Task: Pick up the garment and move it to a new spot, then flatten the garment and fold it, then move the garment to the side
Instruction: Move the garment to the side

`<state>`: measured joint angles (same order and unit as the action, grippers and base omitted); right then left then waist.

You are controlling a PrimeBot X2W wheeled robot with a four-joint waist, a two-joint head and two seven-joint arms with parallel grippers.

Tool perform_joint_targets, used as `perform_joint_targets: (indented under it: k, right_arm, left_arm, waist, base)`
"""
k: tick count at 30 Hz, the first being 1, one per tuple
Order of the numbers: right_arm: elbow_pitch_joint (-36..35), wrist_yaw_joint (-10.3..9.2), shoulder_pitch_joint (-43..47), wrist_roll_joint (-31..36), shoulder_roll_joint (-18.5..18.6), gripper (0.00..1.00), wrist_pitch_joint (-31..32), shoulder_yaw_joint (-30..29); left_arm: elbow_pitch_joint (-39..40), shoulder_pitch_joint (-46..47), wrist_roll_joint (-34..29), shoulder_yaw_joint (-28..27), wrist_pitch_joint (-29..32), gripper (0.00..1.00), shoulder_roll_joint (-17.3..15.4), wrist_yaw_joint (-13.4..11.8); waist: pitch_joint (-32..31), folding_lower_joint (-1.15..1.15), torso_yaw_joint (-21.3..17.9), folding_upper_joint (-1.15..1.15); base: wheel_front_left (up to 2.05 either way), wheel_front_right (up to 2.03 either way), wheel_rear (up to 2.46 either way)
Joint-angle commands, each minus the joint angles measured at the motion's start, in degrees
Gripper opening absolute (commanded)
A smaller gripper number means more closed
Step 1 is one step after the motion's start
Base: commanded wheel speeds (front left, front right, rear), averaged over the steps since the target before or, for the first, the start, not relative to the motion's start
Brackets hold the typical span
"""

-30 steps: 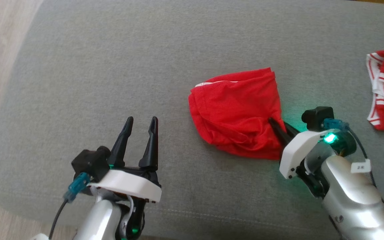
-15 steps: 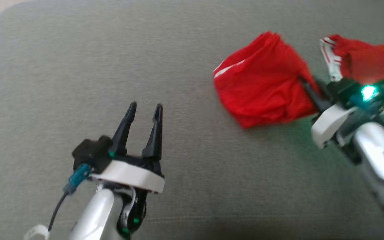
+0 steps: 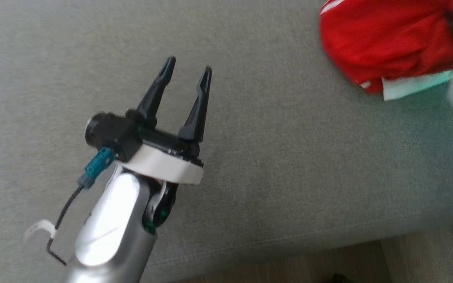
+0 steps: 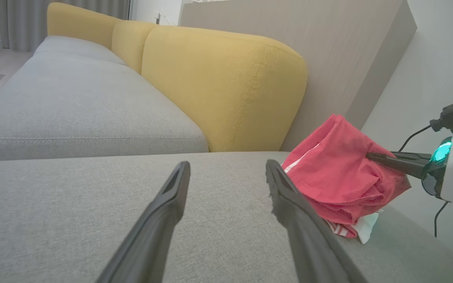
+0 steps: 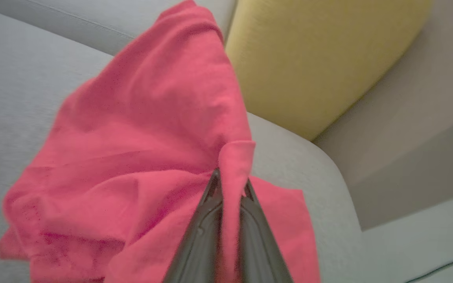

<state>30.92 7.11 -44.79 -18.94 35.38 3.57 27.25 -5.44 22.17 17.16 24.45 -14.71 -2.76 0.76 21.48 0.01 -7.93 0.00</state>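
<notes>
Clamping on what, that right gripper (image 5: 230,182)? — DESK

Its two dark fingers are pressed together on a raised fold of the red garment (image 5: 132,137). The cloth hangs bunched ahead of and below the tips, low over the grey sofa cushion (image 3: 289,157). — FIELD

And the left gripper (image 3: 189,64)? — DESK

Fingers spread apart, holding nothing. It hovers over bare cushion, with the garment well off to its right. — FIELD

How should the carry finish? — DESK

It looks like the move to the side. A striped white-and-red piece (image 4: 352,230) lies just under the bundle. I'd judge the cloth should come down slowly and flat, and the pinch should let go only once the weight rests. Then the fingers should draw straight back so the fold isn't dragged open. A single pinch point lets the layers sag, and a swing could undo them. — FIELD
</notes>
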Motion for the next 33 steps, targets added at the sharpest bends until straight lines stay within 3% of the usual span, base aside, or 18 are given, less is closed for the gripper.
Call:
perform_joint_targets:
  k: [1,6,13,14,15,26,33]
  right_arm:
    - [0.60,0.37,-1.58,-0.57,2.24,0.00,0.30,-1.90]
    - [6.08,0.37,-4.05,-2.85,-0.26,0.00,1.75,-6.57]
    - [12.34,0.37,-6.34,-0.25,-2.65,0.00,3.79,-10.00]
    - [12.98,0.37,-6.59,0.06,-2.86,0.25,3.92,-10.40]
    - [13.67,0.37,-6.84,0.42,-3.00,1.00,3.95,-10.94]
    - [16.88,0.37,-6.93,5.19,-6.53,1.00,1.47,-18.27]
    - [10.27,0.37,-3.77,4.35,-11.15,1.00,-2.86,-19.47]
  left_arm:
    - [1.62,2.45,-0.65,-1.55,-0.29,1.00,-0.11,0.38]
    - [1.04,3.94,-1.38,-2.04,-0.29,1.00,-0.11,0.95]
    - [0.51,4.01,-1.76,-3.08,-0.29,1.00,-0.11,1.20]
    - [0.52,3.98,-1.72,-3.27,-0.29,1.00,-0.11,1.18]
    - [0.55,3.96,-1.68,-3.45,-0.29,1.00,-0.11,1.17]
    - [1.11,2.19,0.33,-5.02,-0.29,1.00,-0.11,0.45]
    - [1.89,-1.09,2.74,-6.56,-0.29,1.00,-0.11,-1.02]
  waist:
    - [3.48,-0.01,-2.19,0.00]
    - [6.05,-0.01,-2.94,0.00]
    - [7.55,-0.01,-2.62,0.00]
    - [7.66,-0.01,-2.48,0.00]
    - [7.73,-0.01,-2.31,0.00]
    - [3.69,-0.01,-0.21,0.00]
    - [-2.45,-0.01,2.36,0.00]
  base:
    - [0.00,0.00,0.00]
    - [0.00,0.00,0.00]
    - [0.00,0.00,0.00]
    - [0.00,0.00,0.00]
    - [0.00,0.00,0.00]
    - [0.00,0.00,0.00]
    - [0.00,0.00,0.00]
